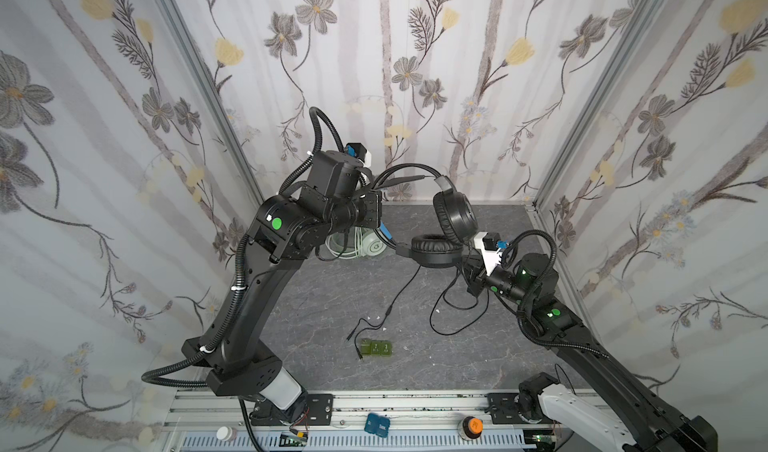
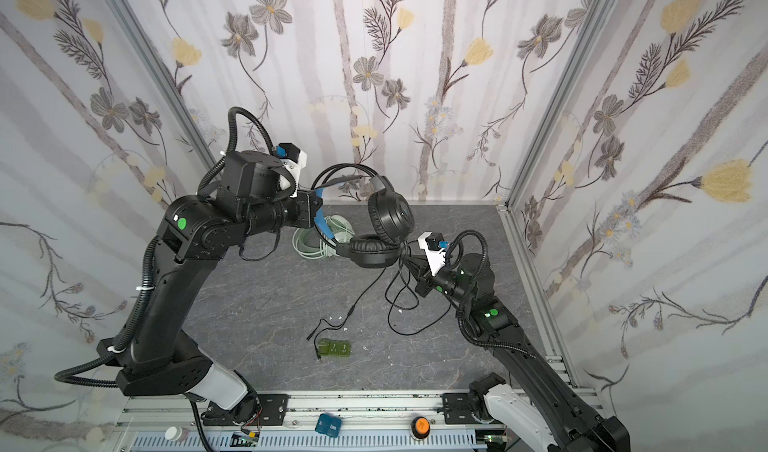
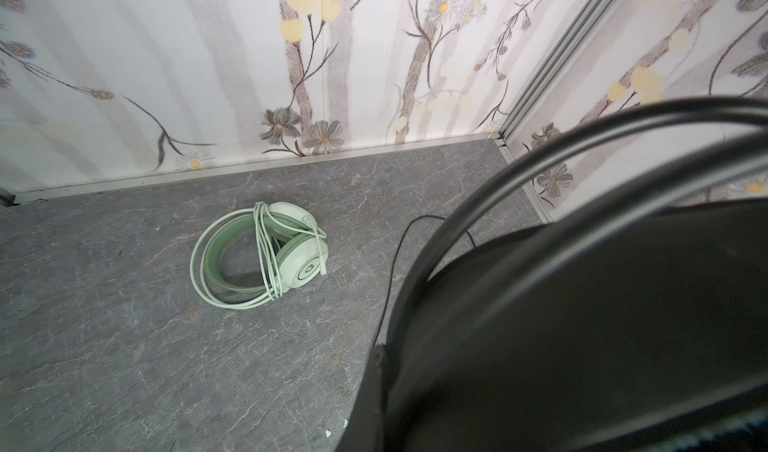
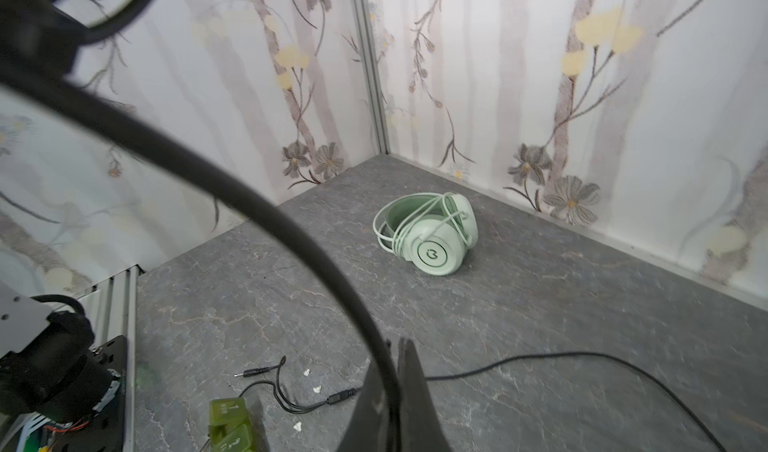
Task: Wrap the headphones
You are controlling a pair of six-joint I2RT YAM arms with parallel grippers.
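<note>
The black headphones (image 1: 455, 217) (image 2: 390, 217) hang above the table, with one earcup upright and the other (image 1: 434, 250) lying flat below it. My left gripper (image 1: 376, 198) (image 2: 313, 204) is shut on their headband, which covers the lower right of the left wrist view (image 3: 582, 304). My right gripper (image 1: 465, 258) (image 2: 409, 261) (image 4: 395, 346) is shut on their black cable (image 4: 332, 271) beside the lower earcup. The rest of the cable (image 1: 399, 296) trails over the table to its plugs. The mint green headphones (image 3: 291, 254) (image 4: 436, 246) lie at the back, their cable wound around them.
Small green blocks (image 1: 376, 347) (image 4: 230, 425) sit at the table's front middle by the cable plugs. Flowered walls close in three sides. On the front rail are a blue box (image 1: 377, 424), an orange-topped knob (image 1: 471, 427) and a white bottle (image 1: 226, 433).
</note>
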